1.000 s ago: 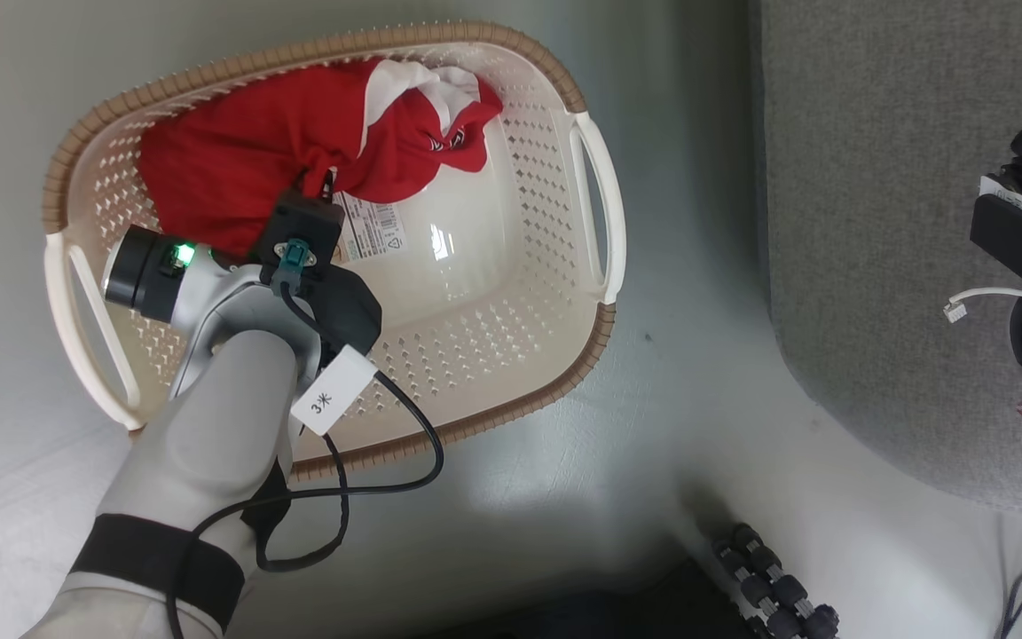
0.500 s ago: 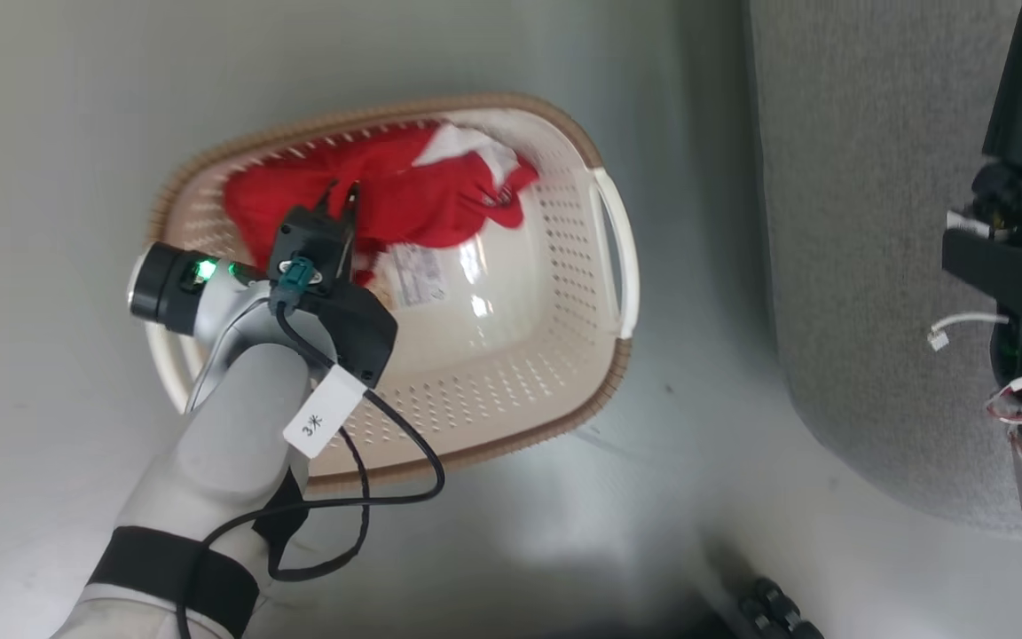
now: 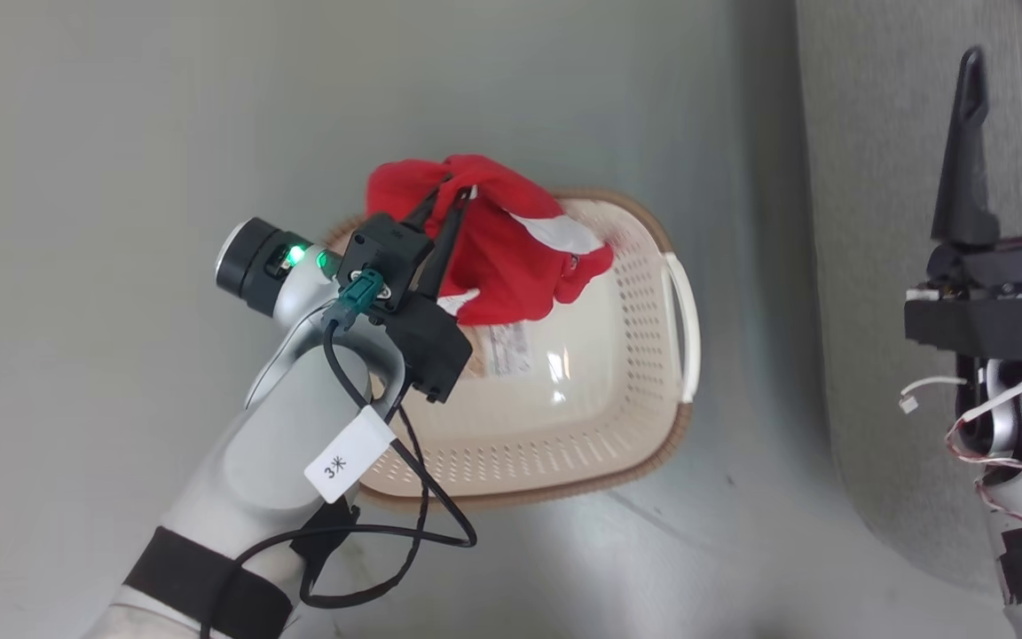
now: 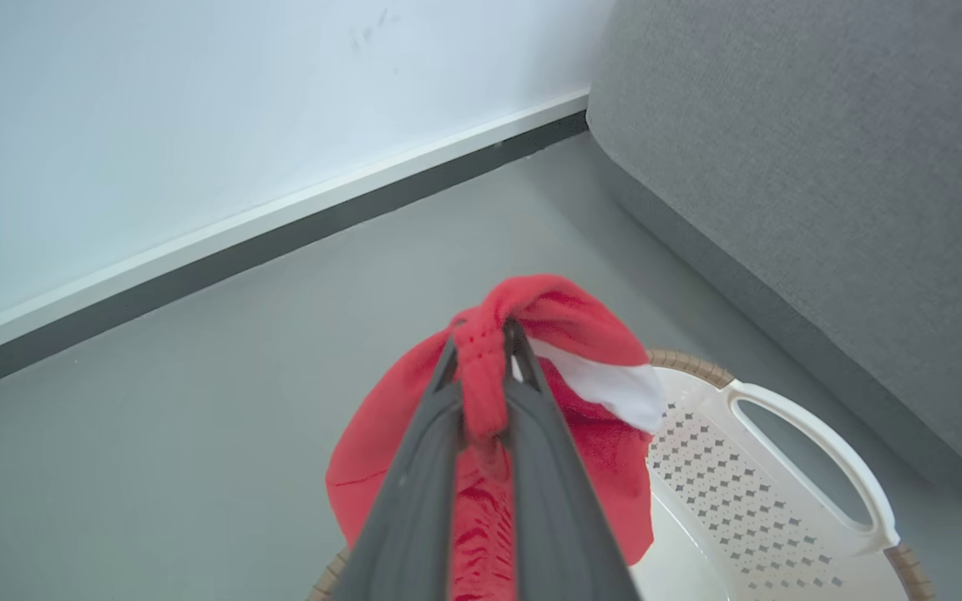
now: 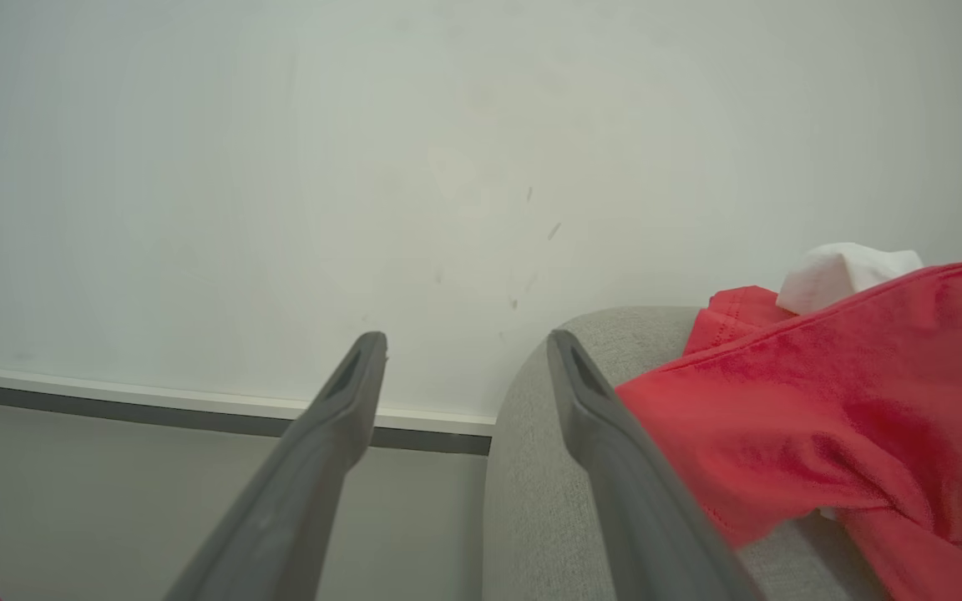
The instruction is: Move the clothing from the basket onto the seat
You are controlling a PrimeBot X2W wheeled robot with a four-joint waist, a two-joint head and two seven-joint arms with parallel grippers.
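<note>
Red cloth is what I count first: 2 garments. 1 red garment (image 3: 511, 257) is bunched in my left gripper (image 3: 458, 188), whose 2 dark fingers are pinched together on a fold of it near their tips. In the left wrist view that fold sticks up between the fingers and the rest hangs below them, with 1 white panel showing on its 3 o'clock side. In the head view the bundle hangs over the 11 o'clock part of the 1 cream basket (image 3: 644, 337), partly outside the brown rim. I cannot tell whether its lowest folds touch the basket's bottom. The basket stands on the grey floor (image 3: 103, 160), with 1 white handle (image 3: 691, 333) visible at its 3 o'clock end and 1 barcode label (image 3: 504, 348) on its bare bottom.

The 1 grey fabric seat (image 3: 875, 266) takes the 3 o'clock side of the head view, near the basket but apart from it. The second red garment (image 5: 823, 417) lies on the seat, at 4 o'clock in the right wrist view, with a bit of white cloth at its upper edge. My right gripper (image 5: 466, 338) has its 2 fingers spread wide apart, empty, pointing toward the pale wall (image 5: 281, 167). Its right finger overlaps that garment's edge in the view; whether they touch I cannot tell.
</note>
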